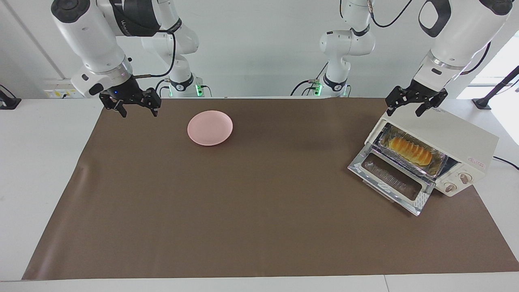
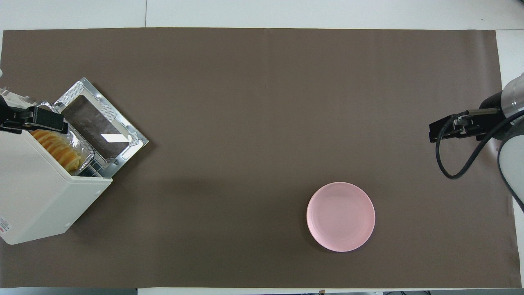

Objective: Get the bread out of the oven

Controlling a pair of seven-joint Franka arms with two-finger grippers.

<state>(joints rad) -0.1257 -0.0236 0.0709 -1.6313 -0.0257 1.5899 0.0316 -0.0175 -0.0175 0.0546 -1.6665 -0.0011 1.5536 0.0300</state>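
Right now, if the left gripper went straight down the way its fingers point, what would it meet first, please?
Probably the top of the oven, near its front edge: the open left gripper hangs over it. The bread lies lower, inside, though depth is hard to judge.

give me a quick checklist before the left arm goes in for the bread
1. Oven door down: ok, it lies open on the mat.
2. Bread reachable: ok, it sits in the foil tray at the oven's mouth, uncovered.
3. Left gripper ready: ok, open and empty, over the oven's top edge.
4. Right gripper out of the way: ok, open, empty, waiting over the mat at the right arm's end.
5. Pink plate free to receive: ok, nothing on it.
6. Tray loose on the rack: cannot tell.
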